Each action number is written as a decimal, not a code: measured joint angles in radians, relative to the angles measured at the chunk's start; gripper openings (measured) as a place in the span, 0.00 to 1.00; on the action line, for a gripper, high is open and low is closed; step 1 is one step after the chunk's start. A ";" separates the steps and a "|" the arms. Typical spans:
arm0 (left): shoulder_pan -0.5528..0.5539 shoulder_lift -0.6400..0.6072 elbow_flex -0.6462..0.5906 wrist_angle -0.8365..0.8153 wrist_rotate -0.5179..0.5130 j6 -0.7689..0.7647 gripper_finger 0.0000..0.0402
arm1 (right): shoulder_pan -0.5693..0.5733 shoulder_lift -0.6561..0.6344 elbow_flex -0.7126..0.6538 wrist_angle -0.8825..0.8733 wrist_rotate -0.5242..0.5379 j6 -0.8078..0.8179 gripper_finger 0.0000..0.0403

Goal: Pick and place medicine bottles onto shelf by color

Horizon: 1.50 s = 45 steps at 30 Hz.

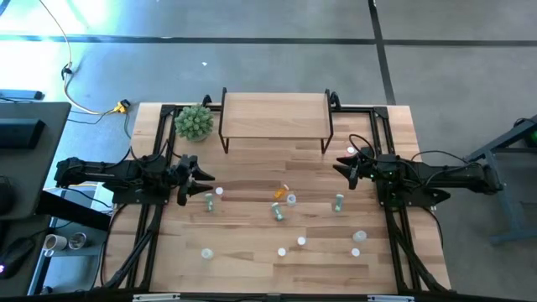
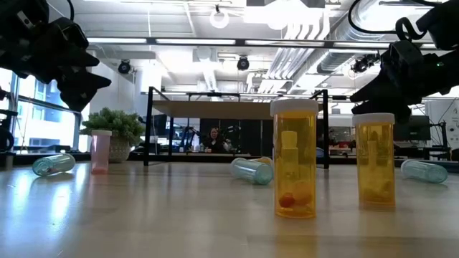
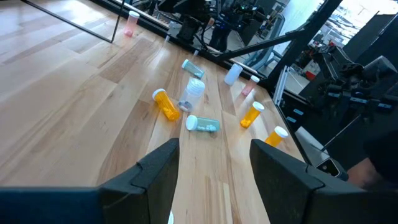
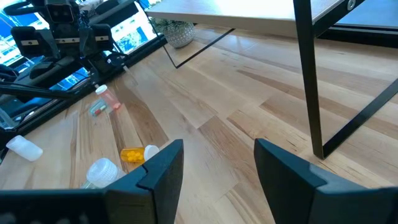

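- High view: medicine bottles (image 1: 279, 211) lie scattered on the desk (image 1: 252, 168); shelf (image 1: 275, 115) bare.
- Left gripper (image 1: 199, 178): jaws spread, holding nothing.
- Right gripper (image 1: 345, 161): jaws spread, holding nothing.

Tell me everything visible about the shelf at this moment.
The shelf is a low rectangular platform with a light wood top on thin black metal legs. It stands upright at the far middle of the table, and its top is bare: no bottle rests on it yet. In the low view it shows beyond the standing bottles. The green spiky plant sits just beside its left end, apart from it. Neither gripper touches it; only its legs meet the tabletop.
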 joint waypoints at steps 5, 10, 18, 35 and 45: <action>0.000 0.000 0.000 0.000 0.000 0.000 0.47 | 0.000 0.000 0.000 0.000 0.000 0.000 0.47; 0.001 0.000 0.000 0.047 -0.034 0.027 0.47 | 0.000 0.000 0.000 0.000 0.000 0.000 0.47; 0.001 0.000 0.000 0.055 -0.054 0.019 0.47 | 0.000 0.000 0.000 0.000 0.000 0.000 0.47; 0.001 0.000 0.000 0.051 -0.138 0.106 0.47 | 0.000 0.000 0.000 0.000 0.000 0.000 0.47; 0.001 0.000 0.000 0.130 -0.202 0.182 0.47 | 0.000 0.000 0.000 0.000 0.000 0.000 0.47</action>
